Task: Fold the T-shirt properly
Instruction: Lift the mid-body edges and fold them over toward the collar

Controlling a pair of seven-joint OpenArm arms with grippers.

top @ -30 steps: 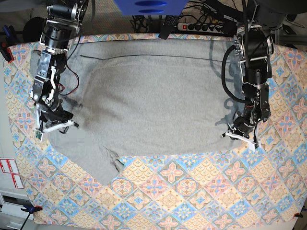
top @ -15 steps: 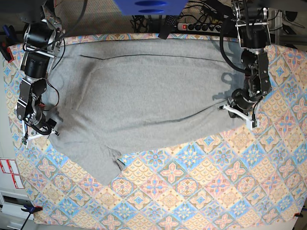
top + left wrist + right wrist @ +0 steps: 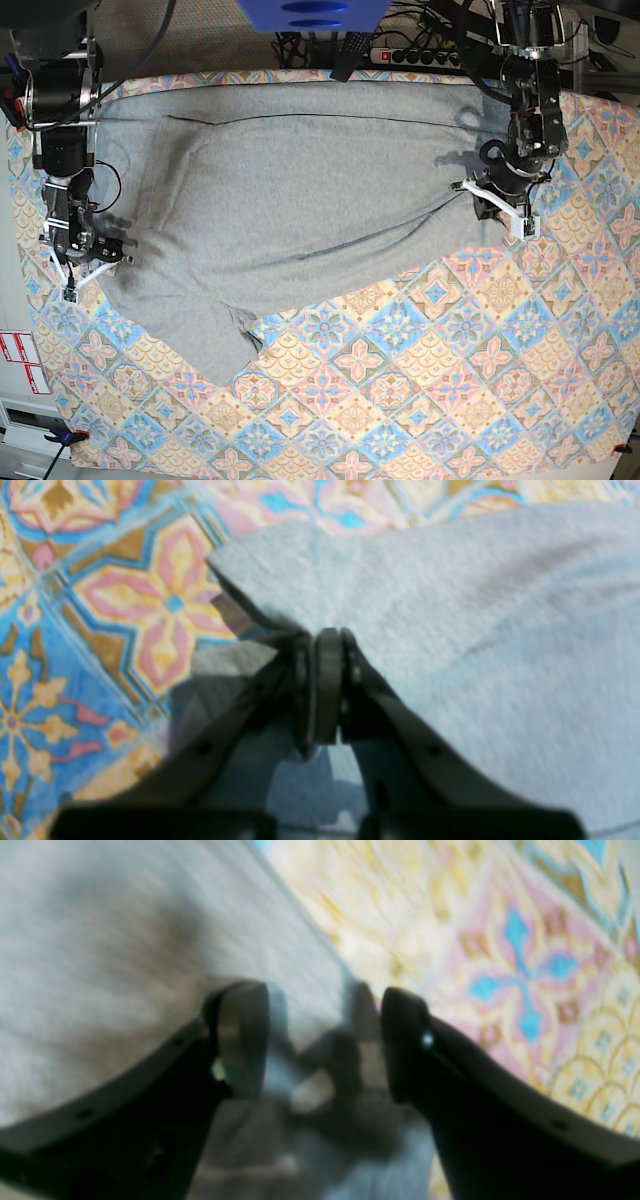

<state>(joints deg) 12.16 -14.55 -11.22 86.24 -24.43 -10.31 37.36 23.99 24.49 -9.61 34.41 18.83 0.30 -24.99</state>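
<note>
In the left wrist view the left gripper (image 3: 327, 687) fills the bottom of the picture, its fingers (image 3: 320, 680) pressed together on a pinch of the grey T-shirt (image 3: 475, 630). From that pinch the cloth fans out toward 12 and 3 o'clock, and a corner of it hangs free at about 10 o'clock over the diamond-patterned tablecloth (image 3: 125, 595).

In the right wrist view the right gripper (image 3: 322, 1040) has its fingers (image 3: 240, 1035) spread wide, one over the shirt and the other over the tablecloth, with the shirt's edge running between them. Blur hides whether either finger touches the cloth.

From the base view, the nearest part of the surface (image 3: 420, 400) is bare patterned tablecloth. Beyond it the T-shirt lies spread plain side up, one sleeve reaching toward 7 o'clock. The right gripper (image 3: 85, 262) sits at the shirt's 9 o'clock edge; the left gripper (image 3: 498, 205) at 3 o'clock holds its edge drawn inward, with creases running from there.
</note>
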